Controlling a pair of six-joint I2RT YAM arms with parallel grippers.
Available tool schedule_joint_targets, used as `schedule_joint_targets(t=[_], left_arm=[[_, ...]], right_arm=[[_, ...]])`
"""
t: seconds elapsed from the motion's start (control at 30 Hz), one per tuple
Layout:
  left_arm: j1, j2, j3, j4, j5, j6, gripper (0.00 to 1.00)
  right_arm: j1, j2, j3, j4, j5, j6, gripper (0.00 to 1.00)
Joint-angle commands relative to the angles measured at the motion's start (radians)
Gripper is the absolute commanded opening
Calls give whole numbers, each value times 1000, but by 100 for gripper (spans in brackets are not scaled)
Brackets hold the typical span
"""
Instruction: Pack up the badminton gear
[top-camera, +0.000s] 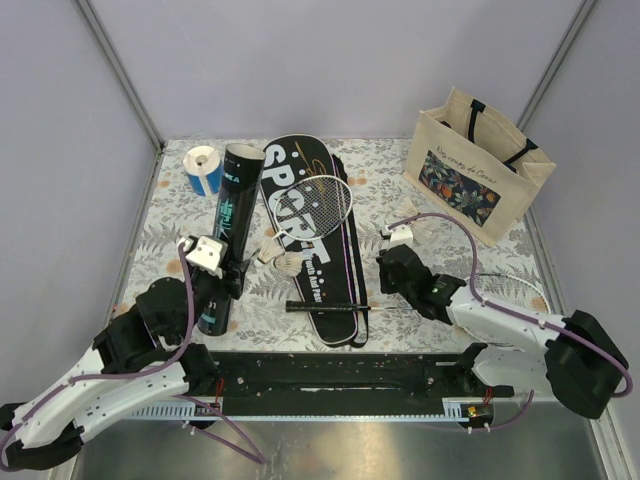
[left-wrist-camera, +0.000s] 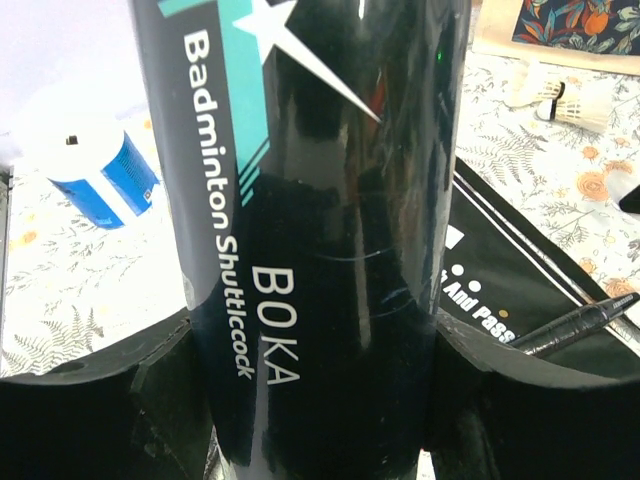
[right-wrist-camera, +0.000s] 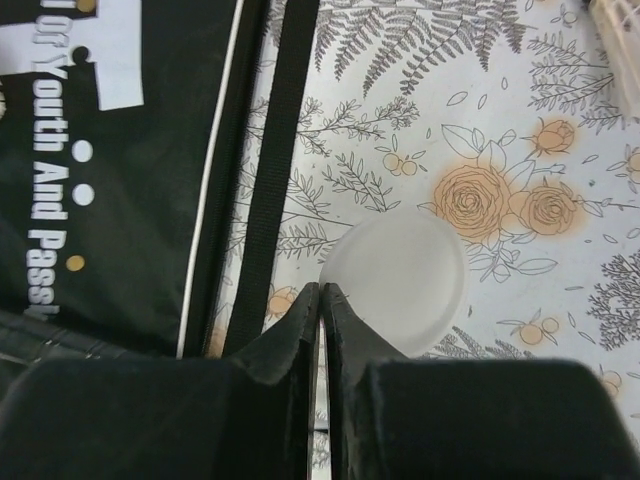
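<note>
Tape roll (top-camera: 203, 168) sits far left on the table (top-camera: 470, 265). The left end effector (left-wrist-camera: 312, 325) pinches the upright tube (top-camera: 232, 200). Shuttlecocks (top-camera: 288, 262) lie beside the case (top-camera: 300, 170), with two rackets partly on top. The right end effector (right-wrist-camera: 320, 296) is pressed together at the edge of a clear disc (right-wrist-camera: 400, 270). Tote bag (top-camera: 478, 165) stands far right.

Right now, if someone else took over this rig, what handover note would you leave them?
Left gripper: shut on the black tube, held roughly upright, left of the case.
Right gripper: shut, tips at the edge of a translucent disc right of the case; I cannot tell whether it pinches the disc.
Things: two rackets lie partly across the case; shuttlecocks lie loose beside it.
Done: nothing visibly packed.
Left: shuttlecocks into the tube, rackets into the case.
</note>
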Motion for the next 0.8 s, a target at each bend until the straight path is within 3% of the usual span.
schedule_joint_targets(t=[0.0, 0.17, 0.33, 0.5, 0.67, 0.77], left_arm=[[1, -58, -16, 29, -57, -35, 0], [1, -94, -58, 32, -89, -35, 0], [1, -95, -58, 30, -67, -35, 0], [-1, -97, -58, 27, -60, -9, 0], [1, -106, -67, 40, -57, 9, 0], [-1, -101, -63, 36, -50, 2, 0]], right_arm=[[-12, 104, -15, 171, 40, 29, 14], [-17, 140, -7, 176, 14, 74, 28], [-17, 77, 20, 191, -74, 137, 34], [-14, 109, 16, 420, -262, 235, 35], [9, 287, 51, 725, -469, 238, 36], [38, 400, 66, 921, -498, 210, 37]])
